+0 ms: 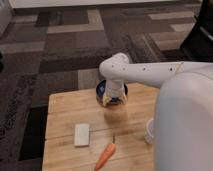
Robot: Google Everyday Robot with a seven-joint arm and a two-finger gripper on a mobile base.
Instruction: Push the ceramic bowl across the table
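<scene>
While the tool (112,98) hung over the ceramic bowl (102,91) at the bench's (62,106) far edge, its opening couldn't be judged; push looked mid-way, carrot (105,156) and white block (81,134) nearer the camera.

The robot's body is smooth, matte white plastic throughout. A large, rounded white shell (184,125) fills the right side of the view, its surface plain and softly curved. From it runs a slim white arm link (155,73), tube-like, with a row of small dark dots along its side and a thin yellowish mark near its wider end. The link ends in a bulbous, rounded white joint housing (115,67). Below that sits a short white wrist section leading to the hand (111,97), which shows pale yellowish tips against darker parts.
</scene>
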